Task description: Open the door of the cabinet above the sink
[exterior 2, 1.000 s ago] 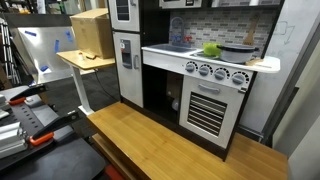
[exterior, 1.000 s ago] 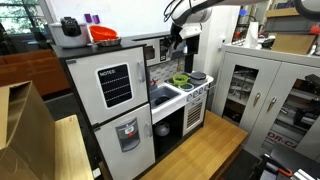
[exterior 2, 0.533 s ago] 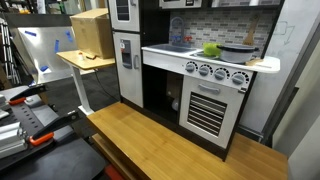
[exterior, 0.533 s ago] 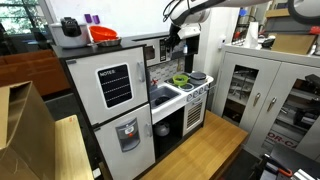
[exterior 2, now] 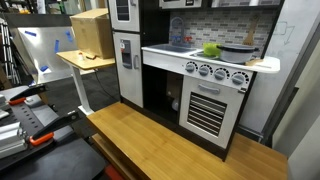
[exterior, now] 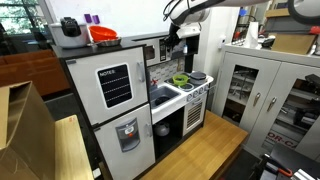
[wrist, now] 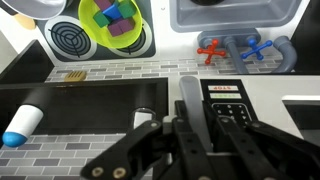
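1. Only the gripper has closed since the earlier frames: in both exterior views the arm and the toy kitchen (exterior: 110, 95) look the same as half a second ago.
2. In an exterior view the hand (exterior: 177, 40) hangs in the upper middle of the frame, right at the front of the dark cabinet (exterior: 150, 50) above the sink (exterior: 160, 96).
3. In the wrist view the hand (wrist: 190, 140) fills the bottom centre. It looks down past the cabinet front to the sink (wrist: 262, 15) at the top right, and to the green bowl (wrist: 118, 22) and the burner (wrist: 70, 40) at the top left.
4. The cabinet door (wrist: 90, 105) is the white panel at the right middle of the wrist view. Its grey handle (wrist: 188, 95) runs vertically beside the control panel (wrist: 225, 95).
5. The black fingers (wrist: 170, 135) stand on either side of the handle's lower end. They already pinch it.
6. The door appears flush with the cabinet front in the wrist view, so I judge it still closed.
7. Progress: the reach to the handle looks done. The handle is grasped, and the whole swing of the door is still to do.
8. A white bottle with a blue cap (wrist: 22, 125) stands on the open shelf at the lower left.
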### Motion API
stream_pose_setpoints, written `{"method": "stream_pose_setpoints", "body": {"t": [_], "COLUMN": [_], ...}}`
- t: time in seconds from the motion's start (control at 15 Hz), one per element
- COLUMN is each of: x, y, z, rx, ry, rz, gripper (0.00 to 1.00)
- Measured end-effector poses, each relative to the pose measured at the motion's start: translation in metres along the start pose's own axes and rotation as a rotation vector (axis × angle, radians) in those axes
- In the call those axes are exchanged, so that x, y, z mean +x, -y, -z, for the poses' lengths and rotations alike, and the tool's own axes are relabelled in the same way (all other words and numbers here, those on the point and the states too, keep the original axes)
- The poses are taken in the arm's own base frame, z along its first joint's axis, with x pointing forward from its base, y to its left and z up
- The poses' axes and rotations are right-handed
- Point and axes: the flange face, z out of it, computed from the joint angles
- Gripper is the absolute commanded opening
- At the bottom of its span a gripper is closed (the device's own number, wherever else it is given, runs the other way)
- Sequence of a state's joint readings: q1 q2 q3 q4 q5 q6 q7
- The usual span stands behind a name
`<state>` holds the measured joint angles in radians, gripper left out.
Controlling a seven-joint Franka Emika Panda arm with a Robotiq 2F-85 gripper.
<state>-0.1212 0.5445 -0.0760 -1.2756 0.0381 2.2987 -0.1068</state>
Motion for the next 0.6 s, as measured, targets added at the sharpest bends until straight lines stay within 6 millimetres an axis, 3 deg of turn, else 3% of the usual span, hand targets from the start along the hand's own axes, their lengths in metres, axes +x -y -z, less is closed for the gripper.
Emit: {"method": "stream_pose_setpoints", "body": {"t": [0.6], "x": [-0.010], "y": [0.020], "z": [0.007], "rx": [-0.101], "ry": [0.011], "rz": [-0.120], "gripper": [0.05]}}
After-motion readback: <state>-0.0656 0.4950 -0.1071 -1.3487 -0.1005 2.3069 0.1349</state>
